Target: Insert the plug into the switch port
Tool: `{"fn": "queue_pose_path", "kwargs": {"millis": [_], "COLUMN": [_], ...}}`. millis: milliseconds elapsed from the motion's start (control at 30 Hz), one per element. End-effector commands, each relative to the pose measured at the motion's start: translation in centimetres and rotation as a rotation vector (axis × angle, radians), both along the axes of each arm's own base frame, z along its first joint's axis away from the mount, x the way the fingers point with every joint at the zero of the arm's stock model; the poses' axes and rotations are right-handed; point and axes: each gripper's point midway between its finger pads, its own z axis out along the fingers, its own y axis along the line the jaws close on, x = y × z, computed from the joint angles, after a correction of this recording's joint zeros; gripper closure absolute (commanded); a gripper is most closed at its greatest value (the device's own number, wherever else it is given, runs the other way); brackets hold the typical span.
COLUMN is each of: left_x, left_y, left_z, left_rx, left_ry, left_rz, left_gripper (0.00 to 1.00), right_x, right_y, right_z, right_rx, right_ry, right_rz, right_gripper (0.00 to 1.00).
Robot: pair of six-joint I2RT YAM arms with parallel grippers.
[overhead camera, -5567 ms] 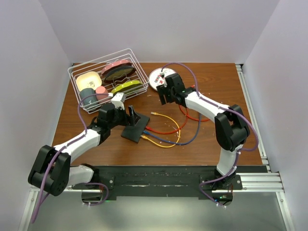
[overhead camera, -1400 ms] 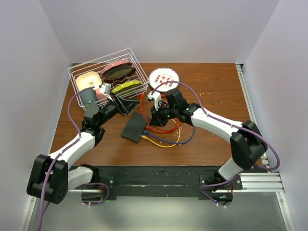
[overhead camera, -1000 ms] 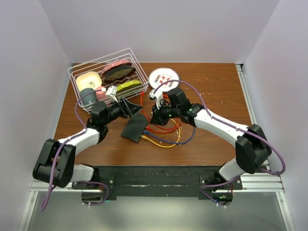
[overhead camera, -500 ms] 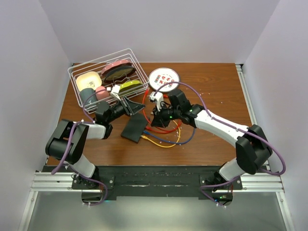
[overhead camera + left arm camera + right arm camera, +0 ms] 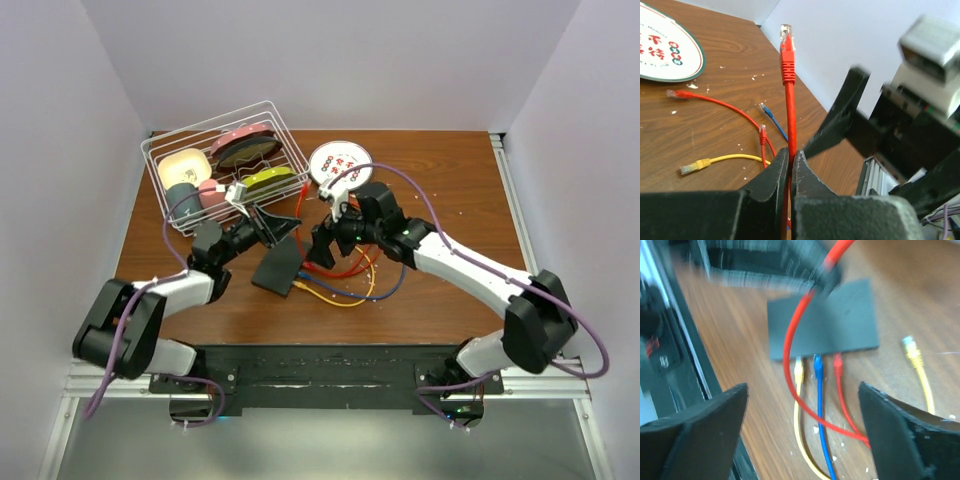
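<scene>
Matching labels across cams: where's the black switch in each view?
Top: switch just left of centre on the table.
Left wrist: not in it.
Right wrist: upper middle, three cables at its lower edge.
Shared landmark: the red cable pinched in the left gripper.

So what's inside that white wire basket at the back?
In the wire basket: a cream bowl, a dark cup, a pink cup, a pink-rimmed plate and a yellow-green plate, both on edge. Anything beneath them is covered.
</scene>
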Motion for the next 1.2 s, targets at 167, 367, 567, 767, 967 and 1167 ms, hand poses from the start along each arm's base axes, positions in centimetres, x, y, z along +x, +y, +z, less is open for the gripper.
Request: {"fn": "queue_pose_path", "kwargs": {"millis": [167,367,567,767,967,1167], "left_x": [-0.7,-0.6,-0.6,-0.5,-0.5,-0.5], "left_y": [0.4,1.3,1.4,1.7,1.6,1.6], "left_z": [0.9,1.0,1.4,1.3,1.2,1.2], "left_rx": [0.139,0.172,0.183,0.188,0.190,0.188], "left_ry": [-0.121,-0.123,-0.135,-0.127,-0.119,-0.117], "left_rz": [0.194,0.261,0.267,0.281,0.282,0.278], "left_gripper": [1.00,1.00,1.00,1.00,1.00,1.00], "right_x": [4.9,6.5,6.5,7.0,7.3,8.0], "right_y": [-0.7,-0.3,1.9,3.0,4.1,4.9], "right_z": [11.4,11.3,10.7,11.2,10.5,9.1], "right_rx": [0.350,0.480,0.546,0.586,0.590,0.559], "right_ry": [-0.087,0.113,0.228,0.252,0.297,0.329], "right_rz": [-0.339,-0.424,-0.371,-0.344,-0.315,-0.333], "right_gripper": [0.02,0.14,0.30,0.38,0.45,0.49]}}
